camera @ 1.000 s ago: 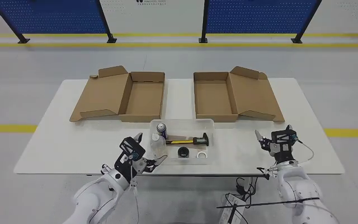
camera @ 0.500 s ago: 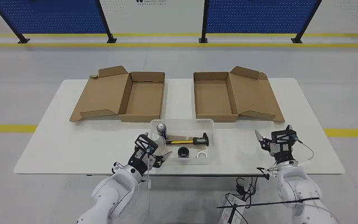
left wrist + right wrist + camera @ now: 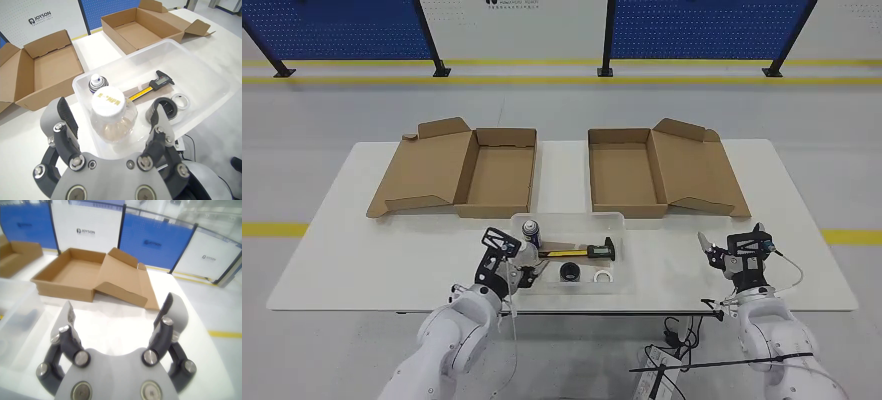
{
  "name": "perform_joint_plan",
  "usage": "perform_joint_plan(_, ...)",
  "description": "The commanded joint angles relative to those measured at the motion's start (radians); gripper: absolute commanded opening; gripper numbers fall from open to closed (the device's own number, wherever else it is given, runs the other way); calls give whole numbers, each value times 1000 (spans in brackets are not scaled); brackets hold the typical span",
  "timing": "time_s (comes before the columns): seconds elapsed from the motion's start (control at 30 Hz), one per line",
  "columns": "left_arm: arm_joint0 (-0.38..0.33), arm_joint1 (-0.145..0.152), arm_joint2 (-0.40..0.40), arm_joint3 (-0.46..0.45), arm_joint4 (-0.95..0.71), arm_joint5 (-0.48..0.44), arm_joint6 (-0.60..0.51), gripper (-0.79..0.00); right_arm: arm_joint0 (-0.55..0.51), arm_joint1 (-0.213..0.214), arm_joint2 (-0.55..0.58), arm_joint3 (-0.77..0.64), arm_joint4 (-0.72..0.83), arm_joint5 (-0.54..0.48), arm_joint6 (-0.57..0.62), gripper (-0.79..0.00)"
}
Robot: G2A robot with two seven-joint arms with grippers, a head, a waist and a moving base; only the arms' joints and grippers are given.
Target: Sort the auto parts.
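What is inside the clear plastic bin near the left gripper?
A capped clear bottle, a spray can, a digital caliper, a black cylindrical part and a silver ring. The bottle covers the caliper's beam end.

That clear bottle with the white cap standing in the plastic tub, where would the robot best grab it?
Probably the round shoulder just under the white cap, coming down from the near edge. The bottle stands upright in a corner of the tub with the spray can close behind, so the far side is crowded. The open left gripper sits either side of it.
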Motion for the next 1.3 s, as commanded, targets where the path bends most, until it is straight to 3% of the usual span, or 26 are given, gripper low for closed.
perform_joint_plan(0.0, -4, -1, 1, 9, 1, -2, -1, 0, 0, 0, 0, 0, 0, 0, 0, 0)
perform_joint_plan(0.17, -7, -2, 8, 20, 6, -5, -1, 0, 0, 0, 0, 0, 0, 0, 0, 0)
perform_joint_plan(0.3, -6, -2, 9, 24, 9, -6, -5, -157, 0, 0, 0, 0, 0, 0, 0, 0)
perform_joint_plan(0.4, -7, -2, 8, 27, 21, -11, -1, -366, 0, 0, 0, 0, 0, 0, 0, 0)
perform_joint_plan(0.7, -8, -4, 8, 29, 16, -12, 10, -680, 0, 0, 0, 0, 0, 0, 0, 0)
perform_joint_plan(0.77, -8, -5, 8, 25, 11, -14, 15, -785, 0, 0, 0, 0, 0, 0, 0, 0)
perform_joint_plan(1.0, -8, -5, -1, -4, -24, -35, 33, -785, 0, 0, 0, 0, 0, 0, 0, 0)
perform_joint_plan(1.27, -19, -7, -20, -142, -93, -26, -8, -785, 0, 0, 0, 0, 0, 0, 0, 0)
